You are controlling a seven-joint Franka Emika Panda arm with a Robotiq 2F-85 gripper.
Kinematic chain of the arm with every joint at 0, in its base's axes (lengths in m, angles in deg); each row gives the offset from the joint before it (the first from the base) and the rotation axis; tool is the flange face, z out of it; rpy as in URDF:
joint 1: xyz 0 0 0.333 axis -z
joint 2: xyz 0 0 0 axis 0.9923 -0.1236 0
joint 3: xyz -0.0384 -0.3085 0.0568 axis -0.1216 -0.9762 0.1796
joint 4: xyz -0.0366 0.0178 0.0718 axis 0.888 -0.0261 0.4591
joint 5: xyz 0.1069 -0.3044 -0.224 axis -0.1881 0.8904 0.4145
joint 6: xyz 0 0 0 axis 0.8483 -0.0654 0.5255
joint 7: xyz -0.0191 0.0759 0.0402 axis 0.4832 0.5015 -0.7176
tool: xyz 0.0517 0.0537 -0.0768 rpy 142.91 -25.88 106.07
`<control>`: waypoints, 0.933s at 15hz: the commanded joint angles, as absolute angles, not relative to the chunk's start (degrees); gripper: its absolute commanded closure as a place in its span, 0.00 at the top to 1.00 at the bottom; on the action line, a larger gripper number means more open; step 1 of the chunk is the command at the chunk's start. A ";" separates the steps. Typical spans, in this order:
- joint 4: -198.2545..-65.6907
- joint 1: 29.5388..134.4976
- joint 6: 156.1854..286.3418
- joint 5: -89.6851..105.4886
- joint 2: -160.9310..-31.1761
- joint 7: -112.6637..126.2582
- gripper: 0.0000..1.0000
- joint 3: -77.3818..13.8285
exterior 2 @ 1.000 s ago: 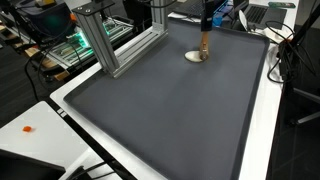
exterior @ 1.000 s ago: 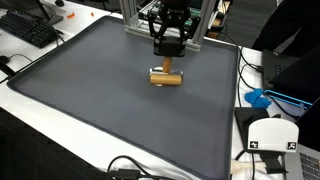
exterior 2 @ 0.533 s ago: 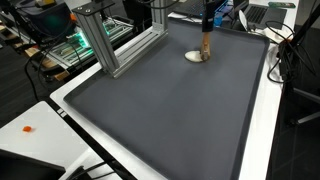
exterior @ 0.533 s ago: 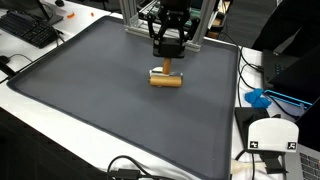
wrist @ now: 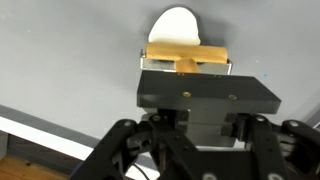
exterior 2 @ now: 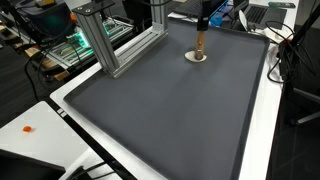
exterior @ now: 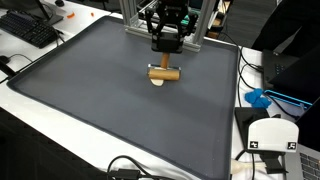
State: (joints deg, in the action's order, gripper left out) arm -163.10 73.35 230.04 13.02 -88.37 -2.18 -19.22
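Fingers (exterior: 161, 56) clenching handle of wooden roller (exterior: 165, 70), now farther back than half second ago and still down on pale disc. Backward roll uncovering near part of pale disc (exterior: 160, 82), lying flat just beneath, slightly nearer. Metal frame (exterior: 135, 15) standing far behind.

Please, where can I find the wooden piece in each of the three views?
In an exterior view: wooden piece in the upper middle, held under the tool.
In an exterior view: upper right, standing upright.
Wrist view: near the centre, just above the tool.
Shared landmark: the pale disc lying on the dark mat beside it.
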 commanded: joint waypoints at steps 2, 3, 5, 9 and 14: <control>-163.99 73.56 224.93 12.86 -86.64 -1.93 0.35 -19.37; -164.05 73.56 224.21 12.95 -86.53 -1.92 0.35 -19.39; -164.21 73.61 222.75 12.89 -86.23 -2.04 0.35 -19.37; -163.94 73.62 220.79 12.95 -86.09 -1.97 0.35 -19.34; -163.90 73.48 224.16 12.52 -86.45 -1.65 0.35 -19.10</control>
